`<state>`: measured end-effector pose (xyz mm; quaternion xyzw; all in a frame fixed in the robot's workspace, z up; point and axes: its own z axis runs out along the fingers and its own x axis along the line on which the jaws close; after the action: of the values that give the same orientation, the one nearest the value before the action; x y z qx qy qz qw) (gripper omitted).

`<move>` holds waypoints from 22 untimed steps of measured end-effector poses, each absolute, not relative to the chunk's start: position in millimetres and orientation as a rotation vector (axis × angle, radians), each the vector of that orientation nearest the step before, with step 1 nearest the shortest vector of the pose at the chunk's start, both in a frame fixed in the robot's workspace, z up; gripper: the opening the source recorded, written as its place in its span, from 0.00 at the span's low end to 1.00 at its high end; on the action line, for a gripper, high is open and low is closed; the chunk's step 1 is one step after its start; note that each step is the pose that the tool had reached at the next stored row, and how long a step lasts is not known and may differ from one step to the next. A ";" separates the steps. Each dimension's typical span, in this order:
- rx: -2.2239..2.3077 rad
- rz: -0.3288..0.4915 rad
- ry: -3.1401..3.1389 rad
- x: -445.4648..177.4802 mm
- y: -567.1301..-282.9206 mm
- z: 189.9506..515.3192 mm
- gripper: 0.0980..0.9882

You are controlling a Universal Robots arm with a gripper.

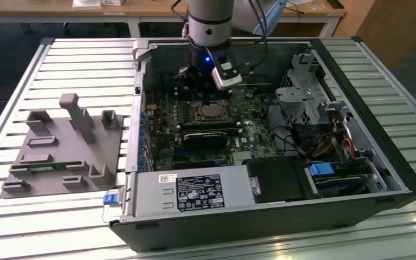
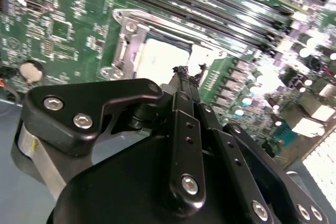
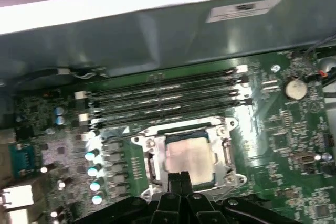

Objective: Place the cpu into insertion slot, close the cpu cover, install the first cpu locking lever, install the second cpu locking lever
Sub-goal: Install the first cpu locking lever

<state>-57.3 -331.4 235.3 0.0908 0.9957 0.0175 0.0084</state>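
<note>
The slatted metal counter (image 1: pixel 381 70) carries an open computer case (image 1: pixel 266 227) lying on its side, with a grey moulded fixture block (image 1: pixel 56 146) beside it on the exterior view's left. The arm (image 1: pixel 209 21) reaches straight down into the case, well apart from the grey power supply (image 1: pixel 186 192) at the near wall. Inside lies the green motherboard (image 3: pixel 294 145), with 4 long memory slots (image 3: pixel 163 93) running side by side along 1 edge of the socket area.

The cpu cover (image 3: pixel 152 150) appears to lie flat – its silver frame shows only in part around the chip in both wrist views, though I cannot tell whether either locking lever is latched. The cpu (image 3: pixel 191 153) sits in the insertion slot (image 1: pixel 197 112), its pale metal face showing through the cover's cut-out, so placing looks done and the cover looks down.

The tool (image 3: pixel 179 177) has its 2 slim fingers pressed together, narrow, with nothing between them. In the second wrist view the tool (image 2: pixel 185 72) points at the chip's edge, and the cpu (image 2: pixel 157 59) lies just ahead of the tips – beside them, with contact impossible to judge. In the exterior view the tool (image 1: pixel 206 102) hangs over the socket's far side, its fingers pointing down.
</note>
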 end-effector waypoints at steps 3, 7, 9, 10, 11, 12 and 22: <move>0.284 0.055 3.110 -65.8 -331.4 235.3 0.01; 0.284 0.055 3.109 -76.2 -331.4 235.3 0.01; 0.284 0.055 3.109 -80.7 -331.4 235.3 0.01; 0.284 0.055 3.109 -83.0 -331.4 235.3 0.01; 0.284 0.055 3.109 -85.4 -331.4 235.3 0.01; 0.284 0.056 3.109 -87.8 -331.4 235.3 0.01; 0.283 0.057 3.107 -101.6 -331.4 236.1 0.01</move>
<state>-101.6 -331.4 236.1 0.0908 0.9957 0.0181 0.0104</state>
